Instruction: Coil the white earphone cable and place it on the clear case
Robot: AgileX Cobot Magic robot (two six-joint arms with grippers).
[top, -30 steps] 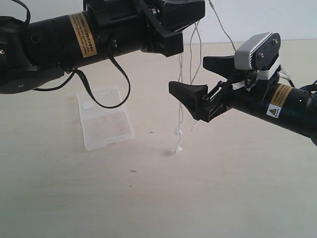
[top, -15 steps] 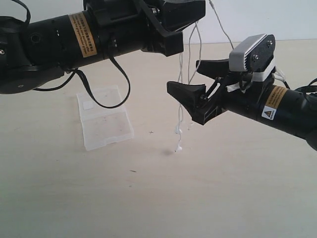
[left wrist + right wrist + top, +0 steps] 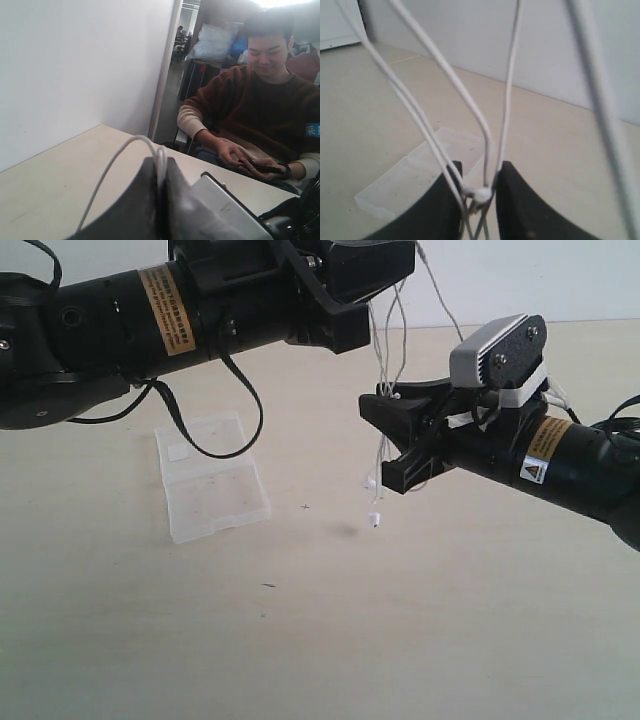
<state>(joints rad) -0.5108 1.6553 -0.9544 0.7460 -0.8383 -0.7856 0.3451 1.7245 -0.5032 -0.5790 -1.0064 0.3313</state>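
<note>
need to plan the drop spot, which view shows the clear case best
The exterior view: the clear case lies whole on the table. The right wrist view shows only part, behind the jaws. The left wrist view misses it.

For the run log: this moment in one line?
left gripper: shut on white earphone cable | right gripper: strands between jaws, grip unclear | clear case: on table

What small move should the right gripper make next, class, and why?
Probably finish closing the right gripper, to grip the cable. The left gripper pinches the cable, the right is still closing around it, its earbuds hang above the table, and the case lies apart with nothing on it.
</note>
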